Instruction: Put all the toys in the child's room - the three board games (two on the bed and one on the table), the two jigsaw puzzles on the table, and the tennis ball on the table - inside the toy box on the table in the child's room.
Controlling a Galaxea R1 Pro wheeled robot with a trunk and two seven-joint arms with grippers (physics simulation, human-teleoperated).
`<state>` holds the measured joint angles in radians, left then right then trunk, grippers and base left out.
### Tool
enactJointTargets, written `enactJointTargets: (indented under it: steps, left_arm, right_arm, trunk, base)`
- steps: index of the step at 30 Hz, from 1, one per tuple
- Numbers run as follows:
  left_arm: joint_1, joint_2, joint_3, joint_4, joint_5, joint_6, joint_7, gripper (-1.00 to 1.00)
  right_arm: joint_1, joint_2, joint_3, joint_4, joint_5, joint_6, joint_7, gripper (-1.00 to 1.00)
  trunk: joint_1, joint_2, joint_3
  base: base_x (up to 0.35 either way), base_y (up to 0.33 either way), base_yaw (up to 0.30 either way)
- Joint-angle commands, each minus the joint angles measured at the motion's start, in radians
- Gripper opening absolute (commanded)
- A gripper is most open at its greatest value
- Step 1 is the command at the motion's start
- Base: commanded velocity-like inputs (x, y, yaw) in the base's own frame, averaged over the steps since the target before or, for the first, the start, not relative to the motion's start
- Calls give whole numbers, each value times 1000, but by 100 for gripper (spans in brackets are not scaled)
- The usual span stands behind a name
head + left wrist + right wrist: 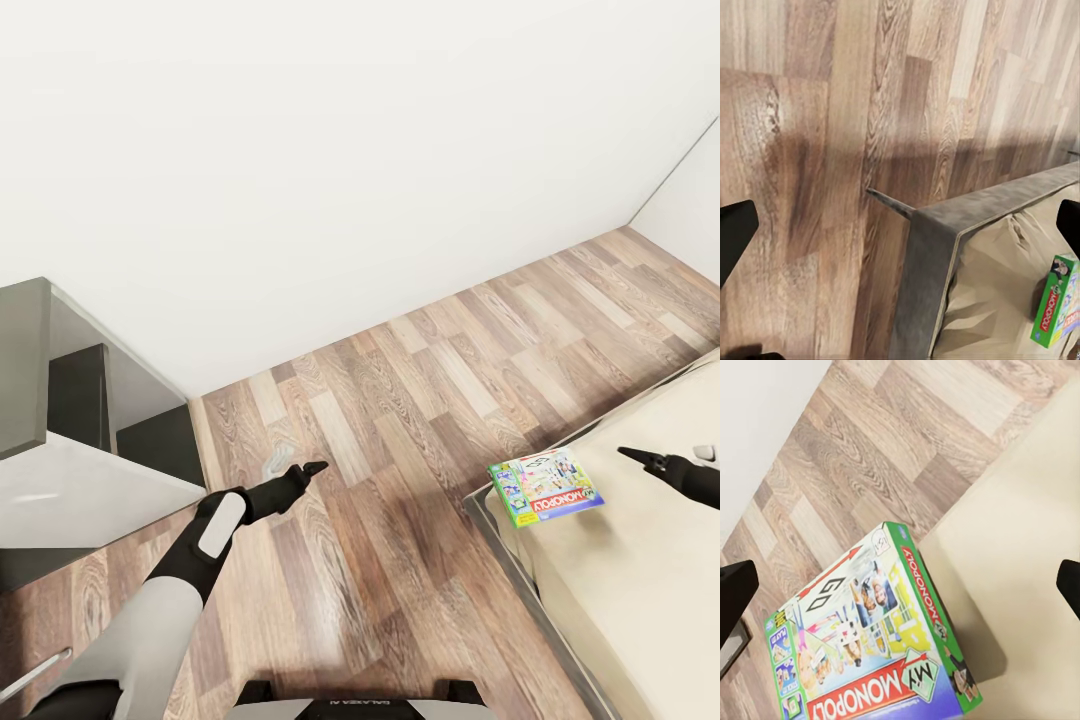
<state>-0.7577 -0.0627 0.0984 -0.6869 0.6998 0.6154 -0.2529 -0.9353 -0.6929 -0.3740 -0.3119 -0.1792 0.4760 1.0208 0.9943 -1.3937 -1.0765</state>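
A green-edged board game [545,487] with a Monopoly lid lies flat on the corner of the bed [640,570], on the beige mattress. My right gripper [636,456] hovers over the mattress just right of the box, open, with nothing between its fingers. In the right wrist view the board game [874,649] lies close below the open right gripper [900,589]. My left gripper [308,468] hangs open over the wood floor, left of the bed. In the left wrist view the bed corner [937,247] and the board game [1055,311] lie beyond the open left gripper [900,229].
A grey part of the table [70,480] stands at the far left against the white wall [330,170]. Wood-plank floor [400,400] runs between it and the bed's dark grey frame [500,545].
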Motion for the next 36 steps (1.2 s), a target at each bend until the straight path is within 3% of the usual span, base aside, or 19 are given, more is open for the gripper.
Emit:
enactJointTargets:
  steps: [1,11,36]
  left_arm:
    - [0,-1,6,0,2,9,-2,100]
    - [-1,-3,13,-3,-4,18,-5,100]
    - [-3,-6,11,-4,-8,21,-6,100]
  right_arm:
    - [-1,0,-2,1,-5,8,2,100]
    - [1,-2,-4,4,-7,9,5,100]
    - [1,-1,-5,4,-7,7,8,100]
  trunk:
    - [0,0,-1]
    - [0,0,-1]
    - [96,-175,-79]
  base:
    - [0,0,0]
    - [0,0,0]
    - [0,0,0]
